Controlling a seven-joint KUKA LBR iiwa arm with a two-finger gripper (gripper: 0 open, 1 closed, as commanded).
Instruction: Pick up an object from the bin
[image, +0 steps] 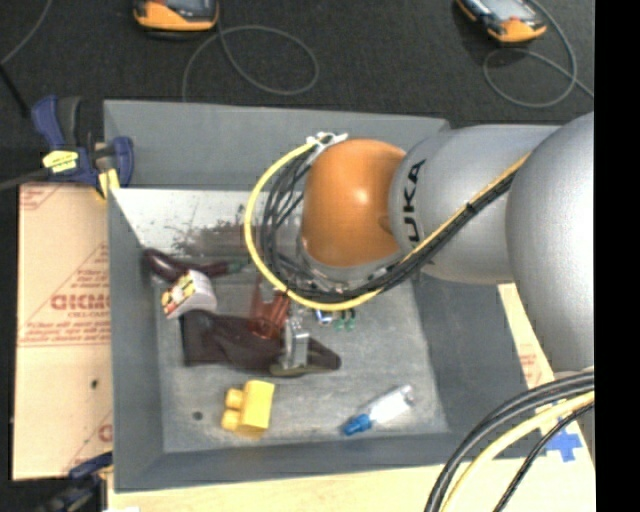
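My gripper (297, 348) hangs under the orange-covered wrist in the middle of the bin, down at the right end of a dark brown flat thing (222, 341). A small reddish-brown piece (268, 312) shows just left of the gripper, above that dark thing. A yellow toy block (250, 407) lies a little below and left of the gripper. To the lower right lies a white tube with a blue cap (379, 411).
A white, red and yellow labelled object (190, 292) sits at the left, beside a dark curved handle (164, 266). A small green and blue bit (342, 320) peeks out under the wrist. The arm covers the bin's upper right part.
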